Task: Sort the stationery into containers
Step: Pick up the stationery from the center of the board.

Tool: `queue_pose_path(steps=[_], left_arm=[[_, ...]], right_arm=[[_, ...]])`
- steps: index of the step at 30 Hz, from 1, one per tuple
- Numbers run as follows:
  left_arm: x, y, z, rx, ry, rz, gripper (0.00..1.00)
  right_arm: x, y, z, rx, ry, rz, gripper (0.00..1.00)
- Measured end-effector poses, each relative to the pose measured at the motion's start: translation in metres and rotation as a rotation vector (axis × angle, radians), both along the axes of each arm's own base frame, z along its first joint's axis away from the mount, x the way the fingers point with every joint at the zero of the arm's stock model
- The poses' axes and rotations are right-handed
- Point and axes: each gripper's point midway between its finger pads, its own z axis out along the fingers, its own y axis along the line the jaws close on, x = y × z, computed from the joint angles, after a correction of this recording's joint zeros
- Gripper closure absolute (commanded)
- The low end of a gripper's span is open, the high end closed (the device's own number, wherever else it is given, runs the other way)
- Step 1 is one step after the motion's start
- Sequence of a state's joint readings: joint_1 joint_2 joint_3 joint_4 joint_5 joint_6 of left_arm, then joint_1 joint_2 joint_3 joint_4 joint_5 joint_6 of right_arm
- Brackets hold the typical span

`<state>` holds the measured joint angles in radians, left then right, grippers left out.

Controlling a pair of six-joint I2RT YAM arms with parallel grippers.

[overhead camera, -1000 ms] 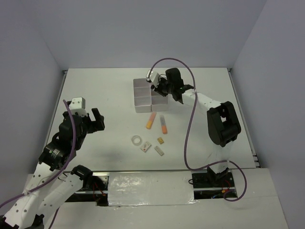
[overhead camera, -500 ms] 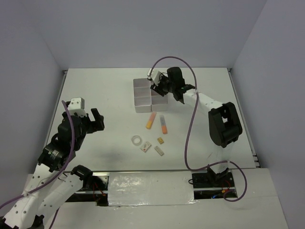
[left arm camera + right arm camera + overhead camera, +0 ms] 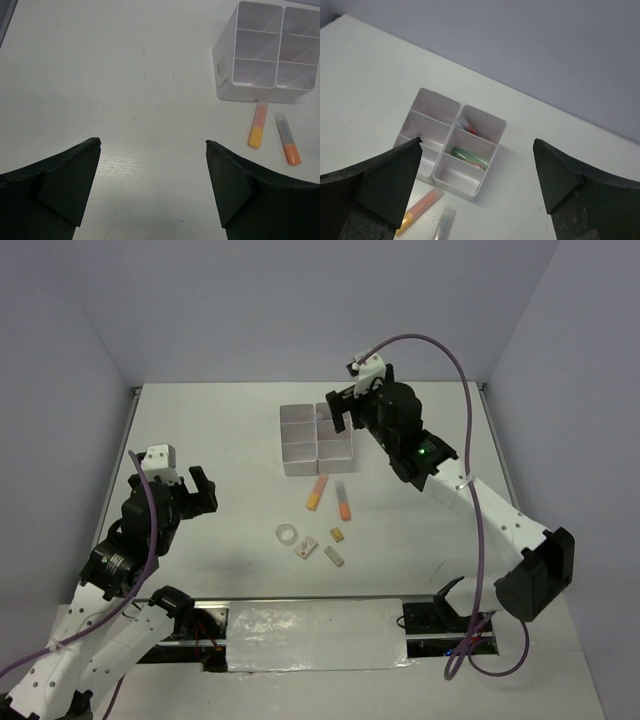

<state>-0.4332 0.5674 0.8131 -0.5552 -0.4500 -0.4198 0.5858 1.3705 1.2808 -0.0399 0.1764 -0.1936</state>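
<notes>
Right tool [image 3: 338, 410] has just risen off the containers [image 3: 300, 466], jaws now spread wide and empty. Green highlighter [image 3: 469, 157] lies in a middle compartment, so drop done. Left tool [image 3: 152, 144] wide open, empty. Orange highlighter [image 3: 317, 492], tape ring [image 3: 288, 535] and eraser [image 3: 334, 557] remain on worktop [image 3: 220, 420].

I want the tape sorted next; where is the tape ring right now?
In the top view, the tape ring lies on the near side of the containers, just left of a small eraser.
</notes>
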Motion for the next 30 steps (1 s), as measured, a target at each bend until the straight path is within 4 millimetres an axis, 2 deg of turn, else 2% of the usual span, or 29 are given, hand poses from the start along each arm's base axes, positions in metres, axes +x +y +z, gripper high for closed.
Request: queue_pose_path(steps=[2,4,8,11,14,19,20,23,30], left_arm=[[0.0,0.0,0.0,0.001,0.001,0.001,0.01],[0.0,0.0,0.0,0.001,0.001,0.002,0.01],[0.0,0.0,0.0,0.0,0.001,0.003,0.01],[0.0,0.0,0.0,0.001,0.002,0.003,0.01],[0.0,0.0,-0.001,0.001,0.002,0.002,0.01],[0.0,0.0,-0.001,0.001,0.002,0.002,0.01],[0.0,0.0,-0.001,0.001,0.002,0.002,0.01],[0.0,0.0,-0.001,0.001,0.002,0.002,0.01],[0.0,-0.001,-0.001,0.0,0.006,-0.002,0.01]], right_arm=[[-0.012,-0.01,0.009,0.066,0.009,-0.098,0.0],[-0.021,-0.024,0.005,0.111,0.037,-0.204,0.0],[-0.041,-0.05,-0.019,0.145,0.111,-0.328,0.0],[-0.057,-0.056,-0.041,0.139,0.174,-0.314,0.0],[-0.074,-0.046,-0.071,0.121,0.257,-0.223,0.0],[-0.106,-0.021,-0.127,0.093,0.422,-0.045,0.09],[-0.113,-0.016,-0.137,0.086,0.452,-0.015,0.12],[-0.137,0.0,-0.167,0.055,0.541,0.07,0.27],[-0.171,0.025,-0.233,-0.054,0.718,0.154,0.41]])
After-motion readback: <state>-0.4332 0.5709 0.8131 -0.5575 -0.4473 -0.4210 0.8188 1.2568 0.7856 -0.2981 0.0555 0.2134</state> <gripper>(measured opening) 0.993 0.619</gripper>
